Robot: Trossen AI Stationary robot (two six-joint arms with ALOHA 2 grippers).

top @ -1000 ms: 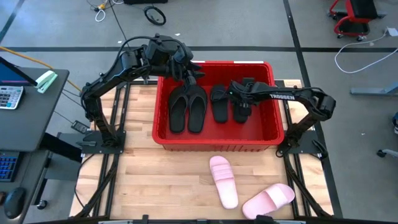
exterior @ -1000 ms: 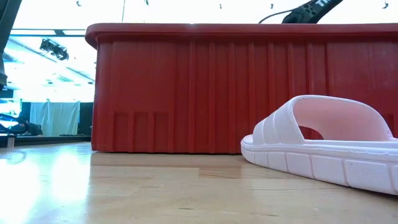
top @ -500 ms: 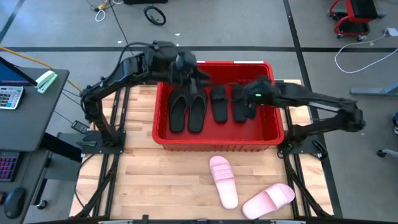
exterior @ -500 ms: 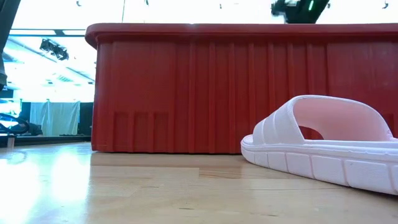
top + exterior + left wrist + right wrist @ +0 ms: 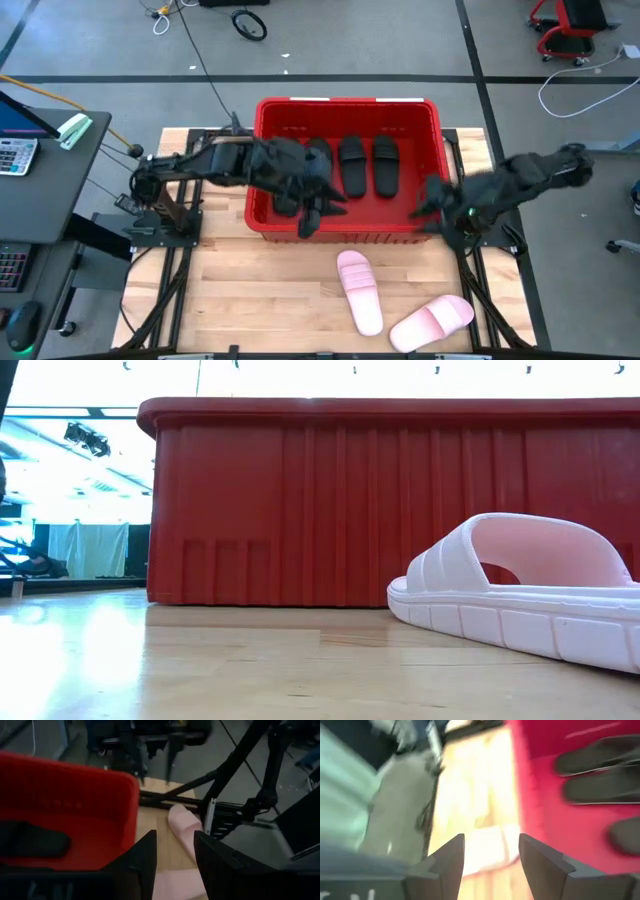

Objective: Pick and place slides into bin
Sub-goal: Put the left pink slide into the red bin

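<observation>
The red bin (image 5: 345,118) stands at the table's far middle; it also shows in the low view (image 5: 300,500). Two black wide-strap slides (image 5: 352,166) (image 5: 386,165) lie flat on its floor. The black flip-flops (image 5: 284,204) lie at its left, mostly hidden under my left arm. Two pale pink slides (image 5: 360,291) (image 5: 432,320) lie on the table in front of the bin. My left gripper (image 5: 316,208) is open and empty over the bin's near wall. My right gripper (image 5: 428,205) is open and empty at the bin's near right corner.
The bin's near wall (image 5: 390,500) stands behind the pink slide in the low view (image 5: 530,590). Bare wooden table (image 5: 240,290) lies at the near left. A desk with a calculator (image 5: 15,155) stands off the table's left side.
Both grippers have left the bin's inside and gone toward the table's near edge. My left one has swung from the bin's far left corner to its near wall. My right one has drawn back from the black slides to the bin's near right corner. The black sandals have stayed in the bin.
</observation>
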